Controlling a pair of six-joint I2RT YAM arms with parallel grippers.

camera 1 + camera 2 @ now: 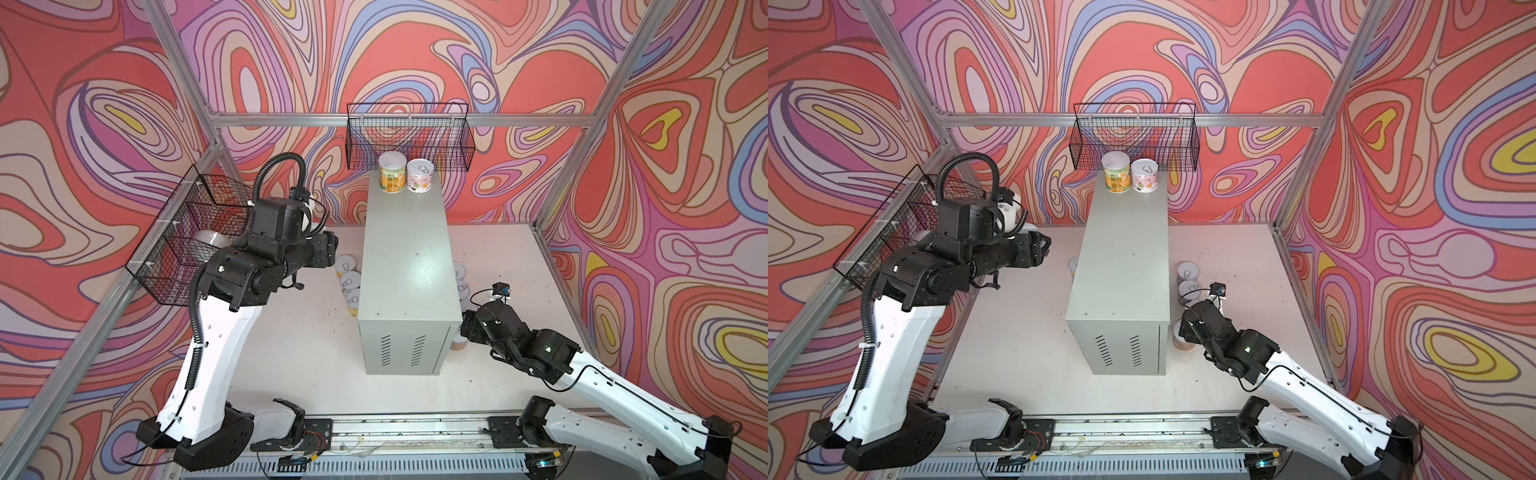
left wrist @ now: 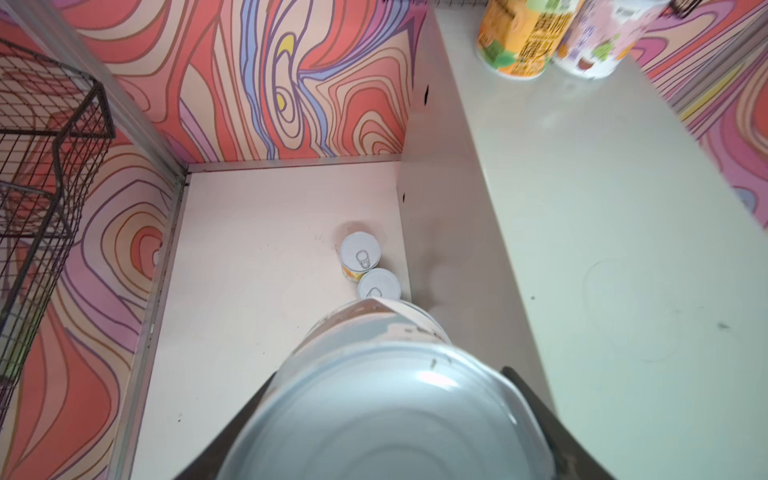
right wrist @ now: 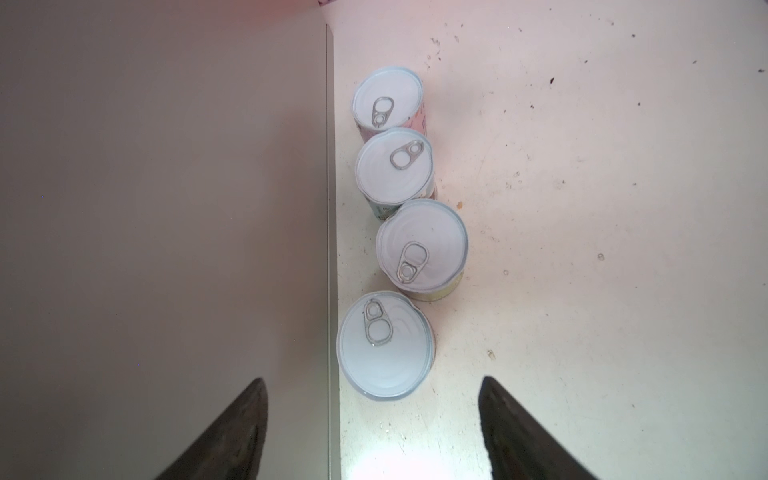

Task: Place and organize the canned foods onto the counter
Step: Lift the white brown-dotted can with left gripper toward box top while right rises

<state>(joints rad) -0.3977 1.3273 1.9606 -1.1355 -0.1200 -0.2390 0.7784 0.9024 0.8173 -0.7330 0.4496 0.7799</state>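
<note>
One can (image 2: 390, 419) pinched in left pincer (image 2: 388, 378) — wrist view only, right pincer (image 3: 372, 380) spread

The held can (image 2: 386, 415) runs off the left wrist view's edge, label unseen, masking most of the left claw (image 2: 386, 453). The yellow can (image 2: 515, 45) and pink can (image 2: 594, 45) are blurred and cropped by that view's edge. The right claw (image 3: 372, 379) has its fingers (image 3: 232, 432) cut off at its wrist view's edge. In both top views the grey surface (image 1: 405, 257) hides parts of the cans beside it (image 1: 350, 279).
</note>
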